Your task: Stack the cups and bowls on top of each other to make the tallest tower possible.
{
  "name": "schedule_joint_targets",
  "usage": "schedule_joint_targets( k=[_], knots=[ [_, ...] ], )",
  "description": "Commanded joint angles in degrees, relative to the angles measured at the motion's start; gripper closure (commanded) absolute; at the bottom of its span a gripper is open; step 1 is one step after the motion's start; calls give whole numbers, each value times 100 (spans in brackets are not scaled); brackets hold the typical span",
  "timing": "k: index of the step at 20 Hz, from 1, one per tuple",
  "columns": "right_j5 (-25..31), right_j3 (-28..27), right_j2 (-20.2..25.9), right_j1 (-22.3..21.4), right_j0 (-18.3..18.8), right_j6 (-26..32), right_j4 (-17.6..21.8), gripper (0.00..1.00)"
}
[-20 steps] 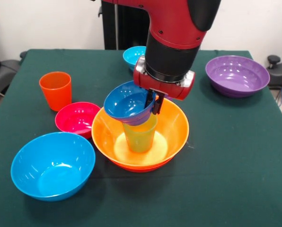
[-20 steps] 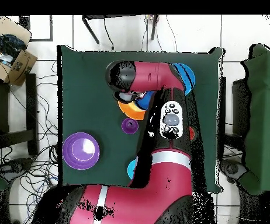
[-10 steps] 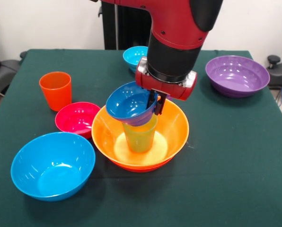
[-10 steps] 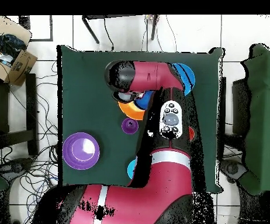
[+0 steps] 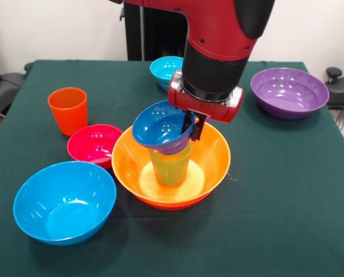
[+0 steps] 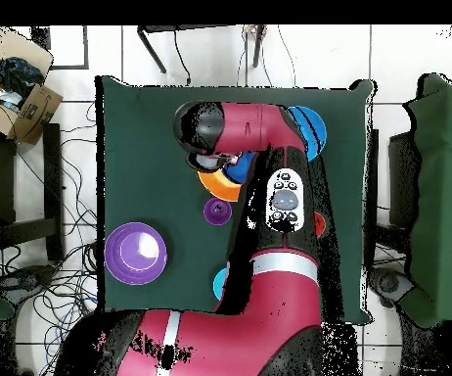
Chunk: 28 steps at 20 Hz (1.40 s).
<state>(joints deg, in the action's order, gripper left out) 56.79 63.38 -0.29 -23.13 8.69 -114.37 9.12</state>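
My gripper is shut on the right rim of the small dark blue bowl. It holds the bowl tilted just over the lime green cup and hides the cup's mouth. The green cup stands upright inside the large yellow-orange bowl at the table's middle. An orange cup stands at the left, with a magenta bowl beside it and a sky-blue bowl in front. In the overhead view the arm covers most of the yellow-orange bowl, and a purple cup stands next to it.
A large purple bowl sits at the back right of the table and a small cyan bowl at the back, partly behind the arm. The overhead view shows the purple bowl and chairs and cables around the table.
The gripper and the dark blue bowl have shifted slightly to the right in the front view, staying over the green cup. Nothing else moved.
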Motion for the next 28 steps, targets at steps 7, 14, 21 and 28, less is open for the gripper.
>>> schedule_joint_targets(
  k=[7, 14, 21, 28],
  knots=[
    [-398, 558, 493, 121, -32, 926, 560, 0],
    [-98, 443, 472, 21, -64, 909, 495, 0],
    [-78, 498, 503, -72, -16, 1016, 482, 0],
    [304, 598, 635, -499, 51, 1176, 277, 0]
  ],
)
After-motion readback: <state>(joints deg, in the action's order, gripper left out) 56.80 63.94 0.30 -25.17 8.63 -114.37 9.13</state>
